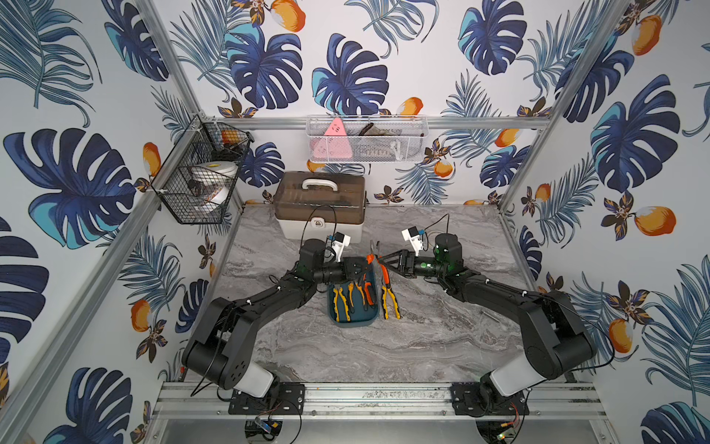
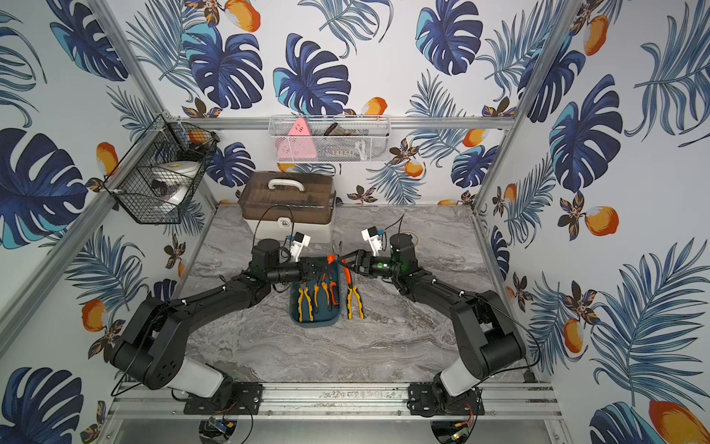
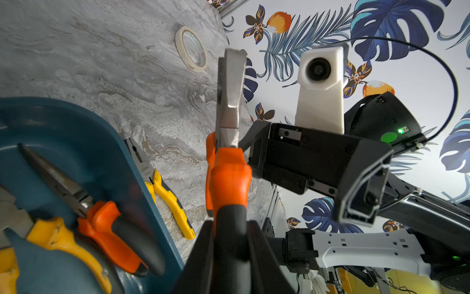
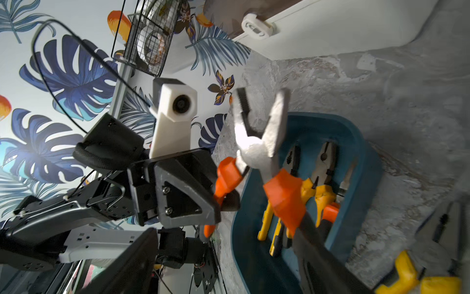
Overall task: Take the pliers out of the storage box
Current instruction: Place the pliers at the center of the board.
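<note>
Left gripper [image 3: 230,244]: clenched on the black grip of the orange-handled pliers [image 3: 229,142], which stand lifted, grey nose pointing up, above the far end of the storage box.
Right gripper [image 1: 384,262]: fingers spread apart, one on each side of the raised pliers; whether a pad touches the handle cannot be told.
Storage box [image 1: 374,307]: teal bin at mid-table between the arms; three pliers lie in it, two yellow-and-black [image 1: 341,301] and one orange-and-black [image 1: 368,292].
Already out: a yellow-handled pair [image 1: 389,298] on the marble table [image 1: 422,346], just beside the box wall on the right arm's side.
Step in hand: by my reading, a hand-over or a lift-out of the second pair in mid-air.
Next move: likely the right fingers must close on a free handle before the left lets go.
Edges and room: the white toolbox [image 1: 320,215] is near behind; a tape roll [image 3: 190,48] lies further off; open marble lies toward the robot bases.
</note>
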`<state>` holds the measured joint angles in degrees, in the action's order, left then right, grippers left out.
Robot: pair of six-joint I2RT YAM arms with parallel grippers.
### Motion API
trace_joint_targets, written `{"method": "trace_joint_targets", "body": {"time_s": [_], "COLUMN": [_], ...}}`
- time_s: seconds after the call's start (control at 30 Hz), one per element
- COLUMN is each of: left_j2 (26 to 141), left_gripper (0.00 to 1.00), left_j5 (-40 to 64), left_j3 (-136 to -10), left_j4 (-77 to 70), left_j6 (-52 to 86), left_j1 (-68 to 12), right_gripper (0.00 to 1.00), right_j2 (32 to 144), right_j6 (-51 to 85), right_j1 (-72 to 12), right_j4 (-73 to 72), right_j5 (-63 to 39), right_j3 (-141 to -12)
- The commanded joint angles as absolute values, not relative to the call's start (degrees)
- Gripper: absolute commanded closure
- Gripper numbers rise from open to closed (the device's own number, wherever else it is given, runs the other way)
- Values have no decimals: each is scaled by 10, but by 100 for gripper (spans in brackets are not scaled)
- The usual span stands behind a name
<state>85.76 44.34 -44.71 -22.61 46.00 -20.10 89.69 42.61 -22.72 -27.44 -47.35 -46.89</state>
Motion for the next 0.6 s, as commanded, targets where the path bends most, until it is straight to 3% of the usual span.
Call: {"method": "trace_joint_targets", "body": {"time_s": [0.0,0.27,0.57], "left_j2": [843,852,875], "left_gripper": [100,100,100], "left_j5": [449,459,441], "left_j3": [-461,-476,-460], "left_j4": [-219,-216,-270], "left_j6": [409,410,433], "left_j1": [-206,-229,-250], "right_gripper": [13,13,20], "right_j2": [886,911,1024], "right_j6": [414,476,754], "right_j1": [-219,-207,-224], "right_j4": [-246,-323,-715], "right_j5": [-451,-495,-527], "right_j3": [-466,-454,-429]}}
